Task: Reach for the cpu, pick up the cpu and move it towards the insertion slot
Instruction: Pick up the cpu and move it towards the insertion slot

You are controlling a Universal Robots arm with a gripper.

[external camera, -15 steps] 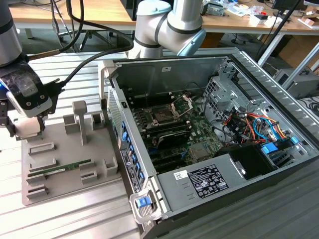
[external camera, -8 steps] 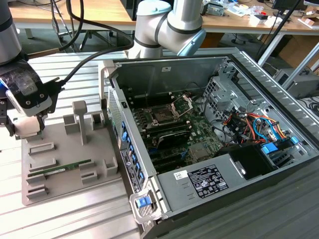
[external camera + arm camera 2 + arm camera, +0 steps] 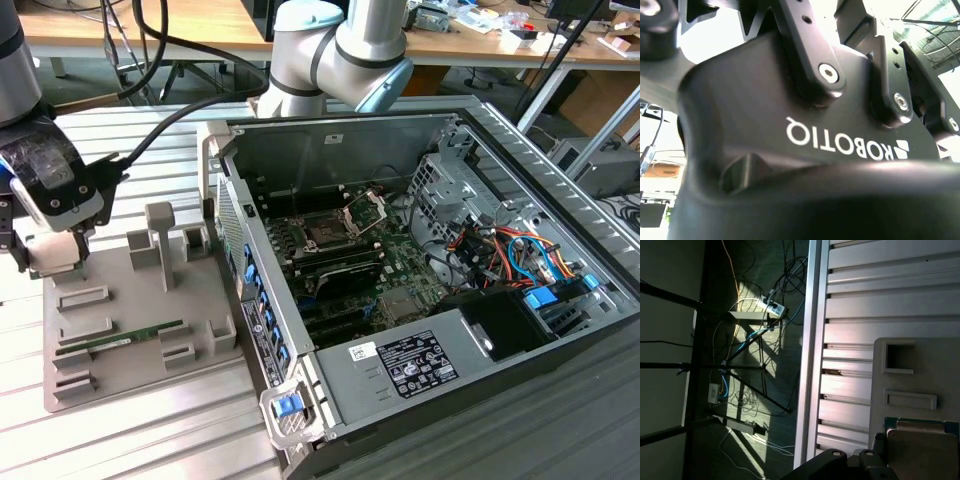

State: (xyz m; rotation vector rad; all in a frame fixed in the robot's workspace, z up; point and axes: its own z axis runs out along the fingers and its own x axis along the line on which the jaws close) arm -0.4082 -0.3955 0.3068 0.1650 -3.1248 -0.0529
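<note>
The cpu (image 3: 922,442) is a pale square chip with a green edge, held in my gripper above the grey fixture plate (image 3: 920,370). In the first wrist view the dark links of my gripper (image 3: 860,462) sit right beside it. In the exterior view my gripper (image 3: 55,262) hangs low over the fixture plate's (image 3: 130,370) far corner at the exterior view's left. The insertion slot (image 3: 325,236) is a dark square socket on the green board inside the open case, its silver frame (image 3: 366,208) hinged up. The gripper's black housing (image 3: 805,125) fills the second wrist view.
A green memory stick (image 3: 120,340) lies on the fixture plate, with upright grey posts (image 3: 160,240) behind it. The open computer case (image 3: 440,300) holds cables, a drive cage and a power supply (image 3: 415,362). The arm's base (image 3: 330,50) stands behind the case. The slatted table's edge (image 3: 812,340) drops to a cabled floor.
</note>
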